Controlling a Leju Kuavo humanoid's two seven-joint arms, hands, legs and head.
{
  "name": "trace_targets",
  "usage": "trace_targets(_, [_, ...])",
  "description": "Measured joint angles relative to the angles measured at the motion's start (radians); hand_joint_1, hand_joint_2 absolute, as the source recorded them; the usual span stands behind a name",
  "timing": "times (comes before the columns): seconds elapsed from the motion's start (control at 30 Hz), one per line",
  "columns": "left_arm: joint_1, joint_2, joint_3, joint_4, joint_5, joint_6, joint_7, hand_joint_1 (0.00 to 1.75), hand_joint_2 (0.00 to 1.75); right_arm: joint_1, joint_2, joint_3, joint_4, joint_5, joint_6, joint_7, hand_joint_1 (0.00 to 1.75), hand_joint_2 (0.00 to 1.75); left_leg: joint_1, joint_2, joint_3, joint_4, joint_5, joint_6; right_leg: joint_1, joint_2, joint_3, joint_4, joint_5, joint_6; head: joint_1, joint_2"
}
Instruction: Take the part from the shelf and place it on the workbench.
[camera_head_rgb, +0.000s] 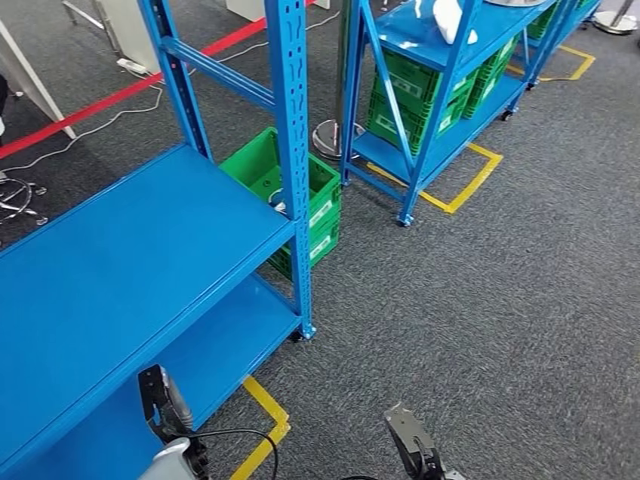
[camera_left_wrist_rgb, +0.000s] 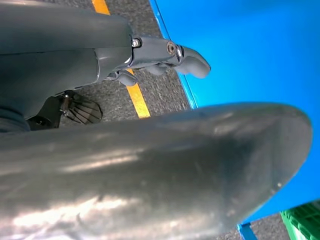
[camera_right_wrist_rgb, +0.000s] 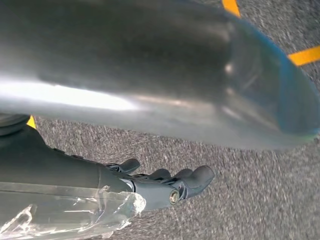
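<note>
Grey carpet (camera_head_rgb: 528, 300) lies open beside blue shelf (camera_head_rgb: 136, 260)

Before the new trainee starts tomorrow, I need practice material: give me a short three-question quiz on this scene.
1. True or false: the left hand holds a part.
2. The green crate beside the near blue shelf stands on: A) the floor B) the shelf's top board C) a chair
3. What colour is the floor tape by the shelf's corner?

Key: 1 false; 2 A; 3 yellow.
</note>
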Motion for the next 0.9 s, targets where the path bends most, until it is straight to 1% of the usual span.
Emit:
trace_targets(0.03, [0.000, -0.001, -0.005, 0.001, -0.001, 0.001, 0.003, 0.00, 0.00, 0.003, 0.000, 0.000, 0.000, 0.001, 0.000, 0.004, 0.00, 0.00, 0.000, -0.014, 0.000, 0.000, 0.000, 0.000, 0.000, 0.002, -0.007, 0.002, 0.014, -0.002, 0.000, 0.000])
trace_targets(0.07, [0.000, -0.002, -0.010, 0.002, -0.004, 0.000, 0.005, 0.00, 0.00, 0.005, 0.000, 0.001, 0.000, 0.001, -0.001, 0.008, 0.00, 0.00, 0.000, -0.029, 0.001, 0.001, 0.000, 0.000, 0.000, 0.006, 0.007, -0.039, 0.047, -0.006, 0.000, 0.000])
trace_targets(0.1, [0.000, -0.003, -0.016, 0.003, -0.007, -0.001, 0.007, 0.00, 0.00, 0.006, 0.000, 0.001, 0.000, 0.001, -0.002, 0.013, 0.00, 0.00, 0.001, -0.043, 0.003, 0.001, 0.000, -0.002, -0.001, 0.018, 0.036, -0.110, 0.090, -0.009, 0.000, 0.000])
trace_targets(0.13, [-0.001, -0.006, -0.021, 0.004, -0.010, -0.002, 0.008, 0.00, 0.00, 0.007, -0.001, 0.002, 0.000, 0.001, -0.003, 0.017, 0.00, 0.00, 0.001, -0.056, 0.002, 0.001, 0.001, -0.004, -0.004, 0.043, 0.067, -0.181, 0.122, -0.012, 0.000, 0.000])
trace_targets(0.17, [-0.002, -0.009, -0.027, 0.004, -0.012, -0.002, 0.009, 0.00, 0.00, 0.008, -0.002, 0.002, 0.000, 0.001, -0.005, 0.021, 0.00, 0.00, 0.002, -0.068, 0.000, 0.003, 0.002, -0.009, -0.007, 0.066, 0.093, -0.240, 0.143, -0.013, -0.001, 0.000])
trace_targets(0.2, [-0.002, -0.011, -0.033, 0.005, -0.013, -0.003, 0.010, 0.00, 0.00, 0.009, -0.003, 0.002, 0.000, 0.001, -0.005, 0.024, 0.00, 0.00, 0.004, -0.079, -0.005, 0.003, 0.004, -0.015, -0.009, 0.085, 0.108, -0.272, 0.150, -0.015, -0.001, 0.000])
trace_targets(0.23, [-0.002, -0.013, -0.037, 0.005, -0.013, -0.003, 0.010, 0.00, 0.00, 0.011, -0.003, 0.002, 0.000, 0.001, -0.006, 0.027, 0.00, 0.00, 0.006, -0.088, -0.009, 0.002, 0.007, -0.022, -0.009, 0.094, 0.112, -0.280, 0.147, -0.016, -0.001, 0.000])
trace_targets(0.27, [-0.001, -0.014, -0.039, 0.006, -0.013, -0.003, 0.010, 0.00, 0.00, 0.012, -0.003, 0.002, 0.000, 0.001, -0.006, 0.028, 0.00, 0.00, 0.009, -0.099, -0.013, 0.000, 0.011, -0.029, -0.007, 0.087, 0.113, -0.283, 0.148, -0.019, -0.001, 0.000])
trace_targets(0.3, [0.000, -0.015, -0.041, 0.006, -0.013, -0.003, 0.011, 0.00, 0.00, 0.013, -0.003, 0.002, 0.000, 0.001, -0.006, 0.029, 0.00, 0.00, 0.011, -0.098, -0.016, -0.001, 0.011, -0.036, -0.007, 0.076, 0.114, -0.285, 0.151, -0.024, -0.001, 0.000])
trace_targets(0.33, [0.000, -0.015, -0.042, 0.007, -0.013, -0.002, 0.011, 0.00, 0.00, 0.012, -0.003, 0.002, 0.000, 0.001, -0.006, 0.028, 0.00, 0.00, 0.009, -0.081, -0.021, 0.006, 0.004, -0.041, -0.007, 0.065, 0.115, -0.289, 0.154, -0.031, -0.004, 0.000])
trace_targets(0.37, [-0.001, -0.015, -0.044, 0.008, -0.013, -0.001, 0.011, 0.00, 0.00, 0.012, -0.003, 0.002, 0.000, 0.001, -0.006, 0.028, 0.00, 0.00, 0.006, -0.053, -0.034, 0.032, -0.015, -0.045, -0.008, 0.052, 0.117, -0.294, 0.157, -0.037, -0.007, 0.000])
trace_targets(0.4, [-0.003, -0.016, -0.046, 0.008, -0.013, -0.001, 0.011, 0.00, 0.00, 0.013, -0.004, 0.002, 0.000, 0.001, -0.006, 0.028, 0.00, 0.00, 0.003, -0.019, -0.057, 0.079, -0.044, -0.048, -0.008, 0.036, 0.118, -0.298, 0.158, -0.042, -0.011, 0.000])
trace_targets(0.43, [-0.005, -0.016, -0.048, 0.008, -0.013, 0.000, 0.011, 0.00, 0.00, 0.016, -0.004, 0.002, 0.000, 0.001, -0.006, 0.028, 0.00, 0.00, 0.001, 0.008, -0.088, 0.145, -0.078, -0.050, -0.007, 0.021, 0.119, -0.300, 0.158, -0.045, -0.014, 0.000])
trace_targets(0.47, [-0.006, -0.017, -0.051, 0.009, -0.013, 0.000, 0.011, 0.00, 0.00, 0.019, -0.005, 0.002, 0.000, 0.001, -0.006, 0.028, 0.00, 0.00, 0.001, 0.021, -0.121, 0.215, -0.109, -0.053, -0.005, 0.004, 0.119, -0.300, 0.157, -0.047, -0.015, 0.000])
trace_targets(0.5, [-0.005, -0.016, -0.053, 0.009, -0.013, 0.000, 0.011, 0.00, 0.00, 0.021, -0.006, 0.002, 0.000, 0.001, -0.006, 0.028, 0.00, 0.00, 0.002, 0.026, -0.144, 0.267, -0.124, -0.055, -0.005, -0.013, 0.119, -0.300, 0.157, -0.048, -0.015, 0.000])
trace_targets(0.53, [-0.004, -0.016, -0.055, 0.010, -0.013, 0.000, 0.011, 0.00, 0.00, 0.023, -0.006, 0.002, 0.000, 0.001, -0.006, 0.028, 0.00, 0.00, 0.002, 0.029, -0.151, 0.285, -0.121, -0.056, -0.004, -0.029, 0.119, -0.300, 0.156, -0.048, -0.015, 0.000])
trace_targets(0.57, [-0.003, -0.016, -0.055, 0.010, -0.013, 0.000, 0.011, 0.00, 0.00, 0.023, -0.006, 0.002, 0.000, 0.001, -0.006, 0.028, 0.00, 0.00, 0.002, 0.033, -0.137, 0.263, -0.101, -0.055, -0.004, -0.043, 0.120, -0.299, 0.155, -0.048, -0.015, 0.000])
trace_targets(0.6, [-0.003, -0.015, -0.056, 0.011, -0.013, 0.000, 0.011, 0.00, 0.00, 0.022, -0.006, 0.002, 0.000, 0.001, -0.006, 0.028, 0.00, 0.00, 0.001, 0.042, -0.106, 0.208, -0.069, -0.054, -0.004, -0.056, 0.122, -0.299, 0.154, -0.047, -0.015, 0.000])
trace_targets(0.63, [-0.003, -0.015, -0.057, 0.011, -0.013, 0.000, 0.011, 0.00, 0.00, 0.022, -0.006, 0.002, 0.000, 0.001, -0.006, 0.028, 0.00, 0.00, -0.001, 0.069, -0.064, 0.137, -0.038, -0.050, -0.003, -0.068, 0.124, -0.299, 0.153, -0.044, -0.016, 0.000])
trace_targets(0.67, [-0.006, -0.016, -0.057, 0.011, -0.013, -0.001, 0.011, 0.00, 0.00, 0.022, -0.007, 0.002, 0.000, 0.001, -0.006, 0.028, 0.00, 0.00, -0.004, 0.098, -0.026, 0.070, -0.017, -0.046, 0.001, -0.079, 0.126, -0.296, 0.150, -0.040, -0.016, 0.000])
trace_targets(0.7, [-0.008, -0.017, -0.058, 0.011, -0.013, -0.001, 0.011, 0.00, 0.00, 0.022, -0.007, 0.002, 0.000, 0.001, -0.006, 0.028, 0.00, 0.00, -0.008, 0.120, -0.001, 0.025, -0.006, -0.040, 0.005, -0.090, 0.127, -0.294, 0.147, -0.036, -0.015, 0.000])
trace_targets(0.73, [-0.010, -0.018, -0.058, 0.011, -0.014, -0.002, 0.011, 0.00, 0.00, 0.022, -0.007, 0.002, 0.000, 0.001, -0.006, 0.028, 0.00, 0.00, -0.010, 0.134, 0.010, 0.002, -0.005, -0.034, 0.010, -0.101, 0.128, -0.292, 0.144, -0.031, -0.014, 0.000])
trace_targets(0.77, [-0.010, -0.018, -0.058, 0.011, -0.014, -0.002, 0.011, 0.00, 0.00, 0.022, -0.007, 0.002, 0.000, 0.001, -0.006, 0.028, 0.00, 0.00, -0.012, 0.125, 0.010, -0.005, -0.006, -0.028, 0.012, -0.114, 0.130, -0.291, 0.142, -0.027, -0.013, 0.000])
trace_targets(0.8, [-0.009, -0.018, -0.058, 0.011, -0.014, -0.002, 0.011, 0.00, 0.00, 0.021, -0.008, 0.002, 0.000, 0.001, -0.006, 0.028, 0.00, 0.00, -0.010, 0.110, 0.007, -0.003, -0.004, -0.021, 0.010, -0.121, 0.131, -0.292, 0.140, -0.021, -0.011, 0.000])
trace_targets(0.83, [-0.008, -0.017, -0.058, 0.011, -0.014, -0.002, 0.011, 0.00, 0.00, 0.020, -0.008, 0.002, 0.000, 0.001, -0.006, 0.028, 0.00, 0.00, -0.008, 0.097, 0.007, -0.004, -0.003, -0.015, 0.008, -0.109, 0.130, -0.285, 0.132, -0.015, -0.010, 0.000])
trace_targets(0.87, [-0.008, -0.017, -0.058, 0.011, -0.014, -0.002, 0.011, 0.00, 0.00, 0.019, -0.008, 0.003, 0.000, 0.001, -0.006, 0.028, 0.00, 0.00, -0.005, 0.083, 0.007, -0.006, 0.000, -0.009, 0.004, -0.085, 0.123, -0.263, 0.116, -0.010, -0.008, 0.000])
trace_targets(0.9, [-0.008, -0.018, -0.058, 0.011, -0.014, -0.002, 0.011, 0.00, 0.00, 0.020, -0.008, 0.003, 0.000, 0.001, -0.007, 0.028, 0.00, 0.00, -0.002, 0.069, 0.007, -0.007, 0.003, -0.004, 0.001, -0.053, 0.105, -0.220, 0.090, -0.005, -0.006, 0.000])
